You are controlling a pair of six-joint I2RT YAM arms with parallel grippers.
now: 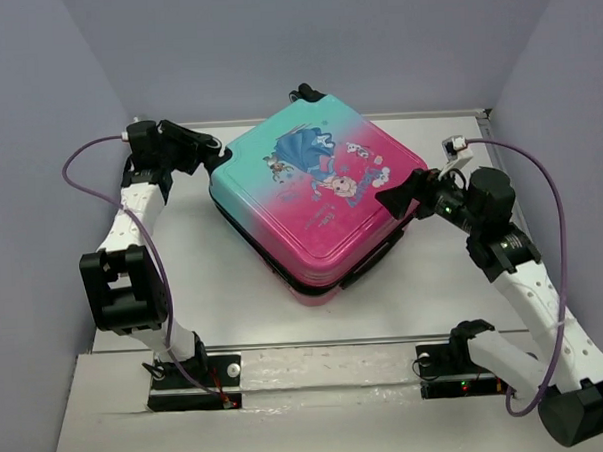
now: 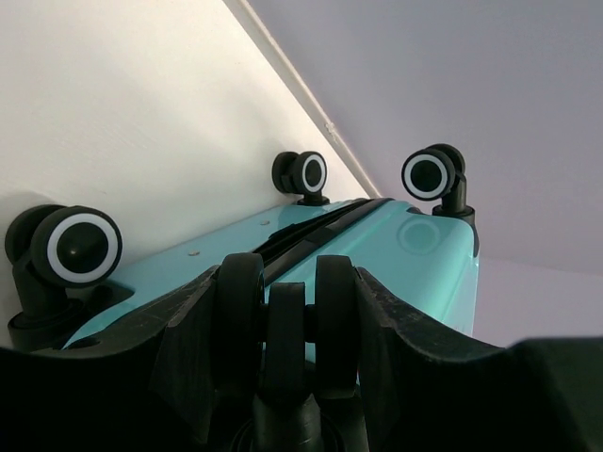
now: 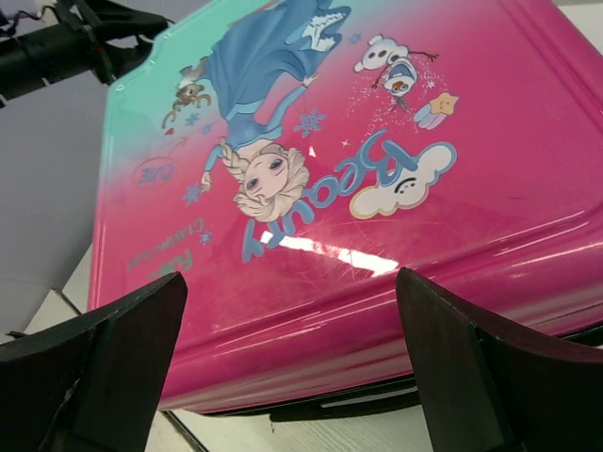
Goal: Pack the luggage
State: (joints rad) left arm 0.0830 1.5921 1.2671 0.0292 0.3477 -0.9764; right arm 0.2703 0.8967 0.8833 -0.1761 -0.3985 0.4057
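The luggage lies flat and closed on the white table, its pink-to-teal shell with the princess print facing up. My left gripper is at its teal far-left corner. In the left wrist view the gripper is shut on a black twin caster wheel of the luggage, one finger on each side. My right gripper stands open at the pink right edge. In the right wrist view its fingers straddle the pink rim of the luggage without touching it.
Three more black-and-white wheels stick out of the luggage's teal end. Grey walls close in the table at the back and both sides. Bare white table lies in front of the luggage.
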